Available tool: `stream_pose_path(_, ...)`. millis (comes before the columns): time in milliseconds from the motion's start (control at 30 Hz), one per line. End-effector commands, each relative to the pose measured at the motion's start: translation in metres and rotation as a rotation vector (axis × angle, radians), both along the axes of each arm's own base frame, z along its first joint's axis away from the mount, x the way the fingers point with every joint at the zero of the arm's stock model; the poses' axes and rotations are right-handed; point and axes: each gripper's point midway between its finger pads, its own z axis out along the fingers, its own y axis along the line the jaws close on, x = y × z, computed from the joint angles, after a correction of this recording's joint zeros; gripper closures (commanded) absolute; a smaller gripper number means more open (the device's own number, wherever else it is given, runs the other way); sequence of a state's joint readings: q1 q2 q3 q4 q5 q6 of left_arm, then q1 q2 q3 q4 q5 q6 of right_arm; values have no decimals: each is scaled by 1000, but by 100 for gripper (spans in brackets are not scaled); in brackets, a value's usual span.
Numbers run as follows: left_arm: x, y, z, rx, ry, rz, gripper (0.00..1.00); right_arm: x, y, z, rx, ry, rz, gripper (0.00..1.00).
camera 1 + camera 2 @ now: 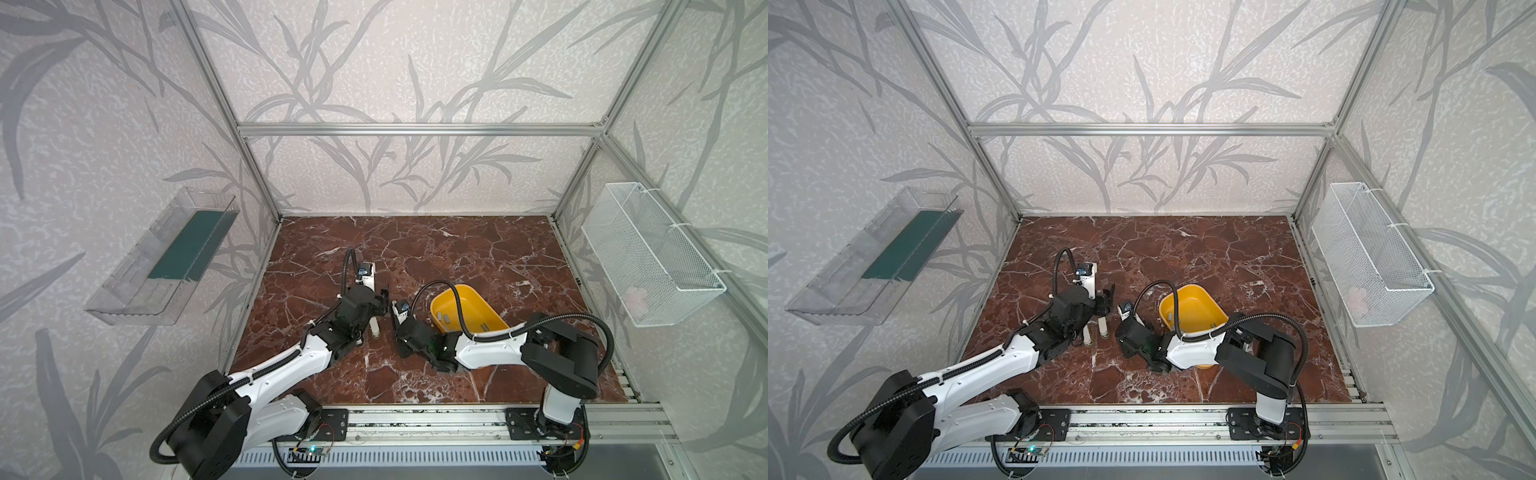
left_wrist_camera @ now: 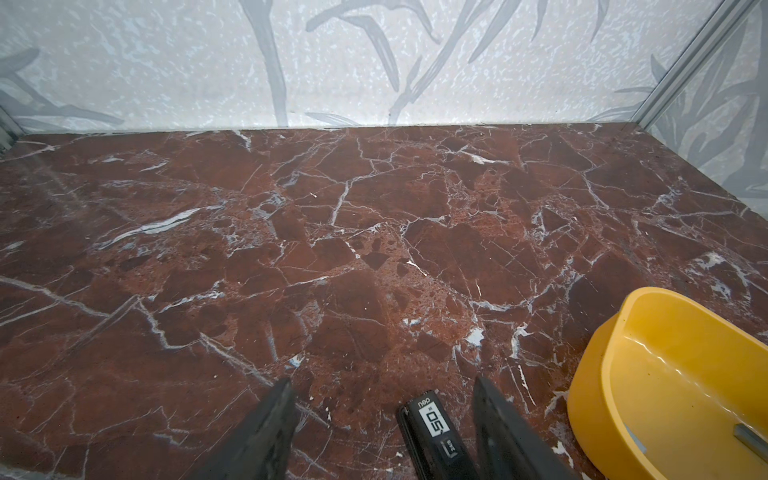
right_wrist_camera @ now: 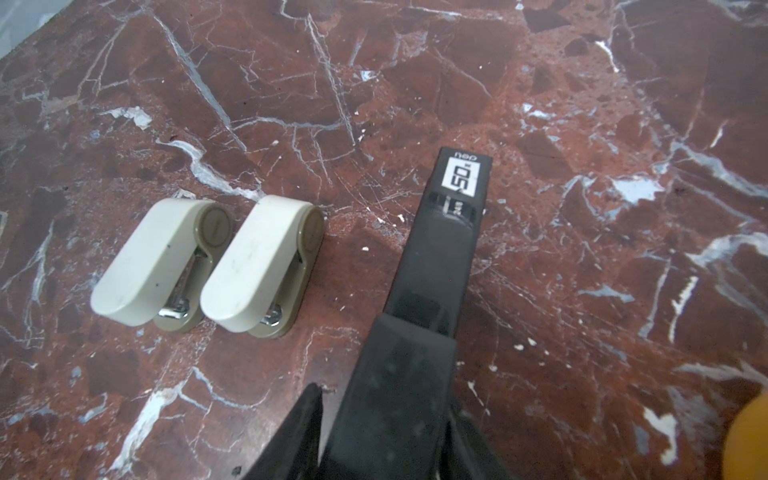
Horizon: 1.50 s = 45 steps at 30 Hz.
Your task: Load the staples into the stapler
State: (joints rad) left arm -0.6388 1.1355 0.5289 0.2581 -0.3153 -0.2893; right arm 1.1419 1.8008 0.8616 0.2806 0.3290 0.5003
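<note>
Two grippers meet over the black stapler (image 3: 453, 216), which lies flat on the marble tabletop (image 3: 582, 104) between them. It sits just beside a pair of small cream staplers (image 3: 158, 262) and near the yellow bin (image 2: 590, 395) that holds the staple strips (image 2: 752, 436). Your left gripper (image 2: 382, 382) stands wide apart well above the labelled end and touches nothing. Your right gripper (image 3: 386, 399) straddles the body further back; you cannot tell whether its pads bear on it. Expect a rigid, fairly weighty tool with smooth plastic sides that may slip or pivot under a light pinch. Take it across the broad mid-body, square to its length. Keep the base pinned flat, so the top arm can hinge up without the spring kicking it loose.
</note>
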Motion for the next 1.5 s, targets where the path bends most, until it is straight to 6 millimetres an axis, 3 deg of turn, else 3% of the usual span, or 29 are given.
stream_pose_path(0, 3, 16, 6, 7, -35, 76, 32, 3, 1, 27, 29, -37, -13, 51)
stream_pose_path(167, 0, 32, 15, 24, -92, 137, 30, 4, -31, 81, 48, -127, -67, 42)
stream_pose_path(267, -4, 43, 24, 39, -138, 166, 28, 4, -61, 120, 52, -176, -118, 36)
stream_pose_path(333, -6, 54, 29, 59, -163, 207, 25, 8, -93, 141, 41, -191, -192, 35)
stream_pose_path(400, -9, 68, 33, 66, -182, 271, 21, 15, -134, 149, 24, -170, -299, 35)
stream_pose_path(500, -13, 88, 37, 50, -204, 337, 16, 27, -212, 131, 17, -72, -499, 37)
stream_pose_path(600, -18, 107, 38, 28, -219, 391, 12, 27, -280, 91, 42, 53, -657, 41)
stream_pose_path(633, -19, 114, 37, 22, -219, 414, 11, 25, -299, 77, 64, 100, -707, 42)
stream_pose_path(733, -22, 132, 31, 11, -217, 466, 9, 16, -331, 49, 153, 195, -792, 46)
stream_pose_path(833, -23, 142, 25, 18, -206, 491, 10, 12, -345, 32, 192, 242, -841, 47)
stream_pose_path(967, -22, 143, 23, 30, -200, 490, 9, 12, -343, 11, 223, 330, -837, 50)
stream_pose_path(1200, -17, 146, 21, 61, -201, 504, 10, 13, -310, 9, 362, 426, -743, 54)
stream_pose_path(1300, -12, 146, 17, 150, -211, 476, 4, 15, -300, 10, 389, 421, -722, 55)
stream_pose_path(1467, -16, 164, 20, 178, -226, 561, 0, 31, -300, 21, 374, 393, -715, 53)
